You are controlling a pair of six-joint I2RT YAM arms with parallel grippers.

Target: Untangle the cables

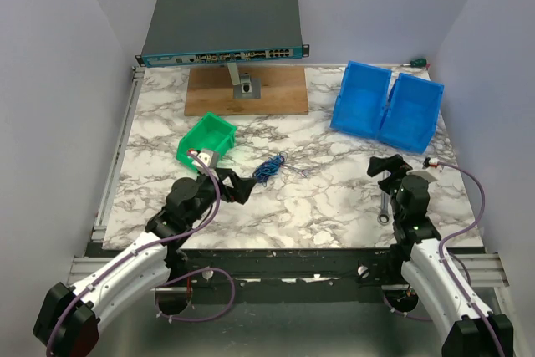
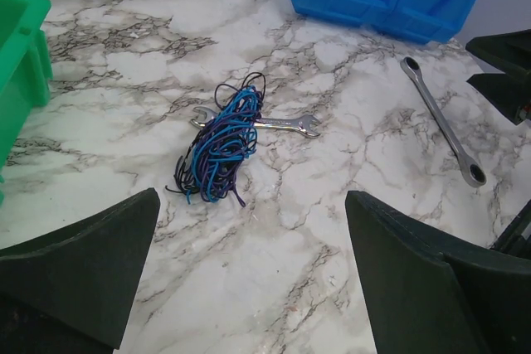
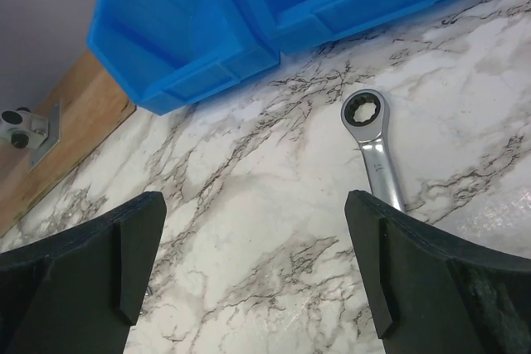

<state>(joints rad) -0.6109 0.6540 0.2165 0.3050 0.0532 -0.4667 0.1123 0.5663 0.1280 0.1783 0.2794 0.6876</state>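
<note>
Tangled bundle of thin blue and dark cables (image 2: 220, 143) lies on white-marble bench (image 2: 290, 275), seemingly over a flat silver wrench (image 2: 286, 125), near left gripper (image 2: 251, 205), jaws wide; right gripper (image 3: 253, 205) jaws wide too.

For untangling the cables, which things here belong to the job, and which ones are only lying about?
Belong to the job:
- cables

Only lying about:
- small wrench under the cables
- ring wrench
- green bin
- blue bins
- network switch
- wooden board

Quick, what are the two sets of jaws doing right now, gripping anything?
Left gripper: jaws open, holding nothing; the cables lie just ahead, untouched.
Right gripper: jaws open, holding nothing.
</note>
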